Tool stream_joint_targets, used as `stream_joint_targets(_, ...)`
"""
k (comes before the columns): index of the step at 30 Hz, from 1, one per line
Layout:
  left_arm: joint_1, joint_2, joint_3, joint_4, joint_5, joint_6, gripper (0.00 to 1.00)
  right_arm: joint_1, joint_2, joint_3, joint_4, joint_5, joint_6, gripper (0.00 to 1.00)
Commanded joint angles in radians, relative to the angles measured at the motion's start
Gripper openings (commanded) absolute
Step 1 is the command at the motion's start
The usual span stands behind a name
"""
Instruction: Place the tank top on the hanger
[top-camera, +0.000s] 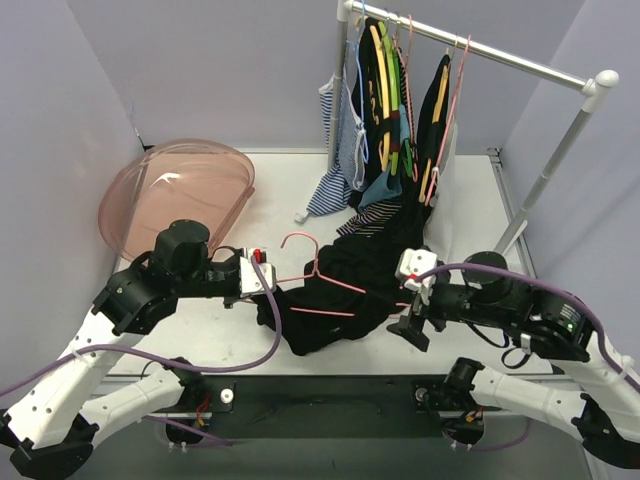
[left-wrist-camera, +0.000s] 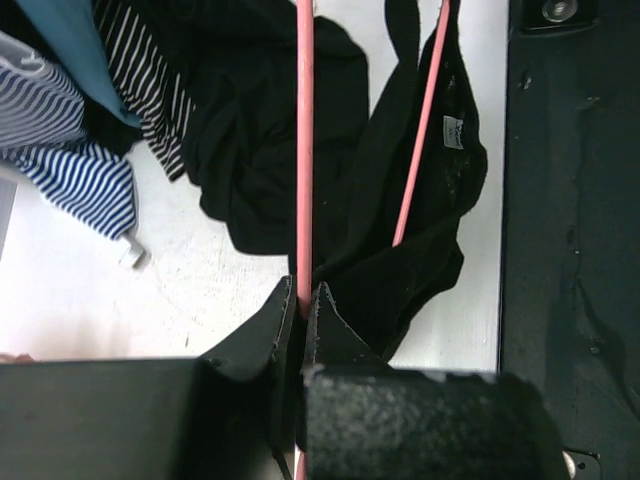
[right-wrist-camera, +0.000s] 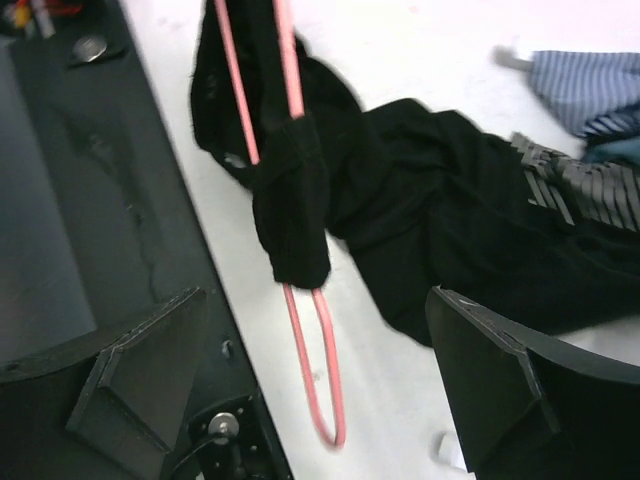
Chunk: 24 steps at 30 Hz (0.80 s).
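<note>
- Currently mid-threading: left tool (left-wrist-camera: 303, 300) pinches the hanger (left-wrist-camera: 303, 150); the tank top (left-wrist-camera: 430, 230) drapes partly over it, apparently touching the tabletop (top-camera: 190, 340).
- Right tool (right-wrist-camera: 315, 350) gapes wide; next: grip the loose side.

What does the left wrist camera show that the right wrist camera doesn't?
Only the left wrist view shows the left gripper shut on a bar of the pink hanger. Only the right wrist view shows the right gripper, open and holding nothing, and the hanger's rounded end poking bare out of the black fabric. Both show the hanger with the tank top partly on it, plus a blue-and-white striped top hanging over the white table.
</note>
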Motion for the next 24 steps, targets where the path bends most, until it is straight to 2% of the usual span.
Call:
stream_joint_targets(1,-0.029,0.022,0.079,-0.020,0.079,0.047,0.00,-0.002,0.090,-0.008,-0.034,-0.225,-0.094,0.93)
stream_joint_targets(4,-0.043,0.032,0.098,-0.032,0.084,0.055,0.00,-0.002,0.142,0.006,-0.033,-0.271,-0.103,0.84)
stream_joint_targets(7,-0.051,0.035,0.113,-0.035,0.081,0.061,0.00,-0.002,0.184,0.034,-0.030,-0.321,-0.110,0.70)
stream_joint_targets(10,-0.052,0.037,0.122,-0.032,0.069,0.069,0.00,-0.002,0.212,0.064,-0.034,-0.377,-0.093,0.27)
stream_joint_targets(11,-0.052,0.037,0.124,-0.026,0.066,0.069,0.00,-0.002,0.216,0.068,-0.034,-0.377,-0.088,0.00)
stream_joint_targets(14,-0.054,0.028,0.124,0.007,0.043,0.066,0.00,0.001,0.193,0.069,-0.034,-0.361,-0.056,0.00)
stream_joint_targets(20,-0.052,0.006,0.107,0.137,0.010,0.014,0.02,0.004,0.121,0.092,-0.030,-0.227,0.168,0.00)
stream_joint_targets(22,-0.052,0.000,0.087,0.185,-0.014,-0.035,0.25,0.002,0.098,0.086,-0.032,-0.203,0.220,0.00)
stream_joint_targets(23,-0.051,-0.001,0.083,0.239,-0.031,-0.057,0.47,0.004,0.081,0.085,-0.030,-0.195,0.232,0.00)
stream_joint_targets(24,-0.051,-0.003,0.083,0.259,-0.074,-0.100,0.90,0.004,0.071,0.080,-0.032,-0.184,0.242,0.00)
